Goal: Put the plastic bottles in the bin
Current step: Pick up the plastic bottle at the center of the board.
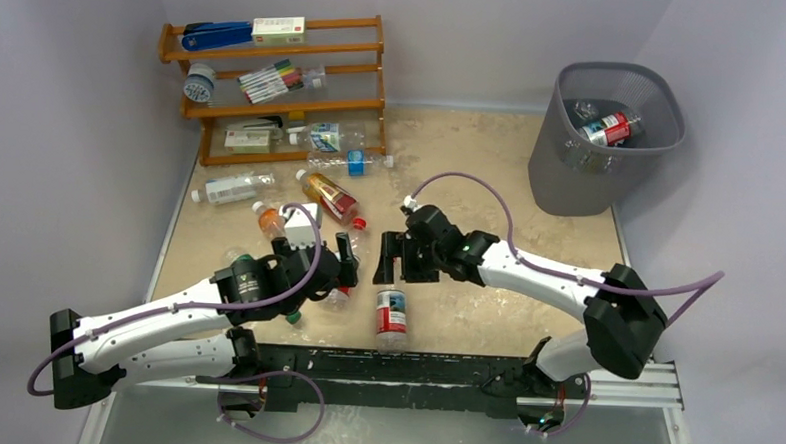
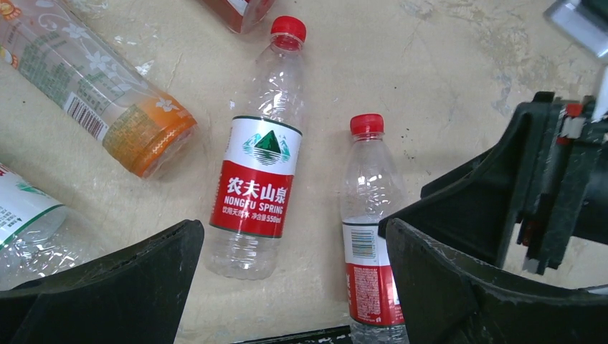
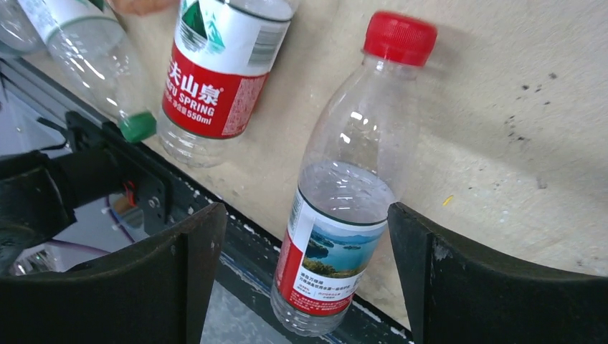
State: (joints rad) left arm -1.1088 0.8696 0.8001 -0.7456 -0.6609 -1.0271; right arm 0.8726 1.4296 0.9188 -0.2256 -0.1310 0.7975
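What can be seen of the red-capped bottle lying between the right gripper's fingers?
The red-capped bottle is clear, thin, dented plastic and looks partly filled with water. A label wraps its lower half: a lake picture above a red band, with a barcode on the other side. It lies on its side on the beige table, cap pointing away from the arms, base at the black rail. The open right gripper hangs over it, no contact seen. The Nongfu Spring bottle lies beside it, apart.

Beige mottled table [image 1: 473,135] – lying on their sides on it: red-capped bottle [image 1: 391,317] near the front edge, orange-filled bottle [image 1: 330,197] mid-left, white-capped bottle [image 1: 232,188] at left, clear bottle [image 1: 352,162] just in front of the wooden rack [image 1: 284,105] – mesh bin [image 1: 571,170] stands far right
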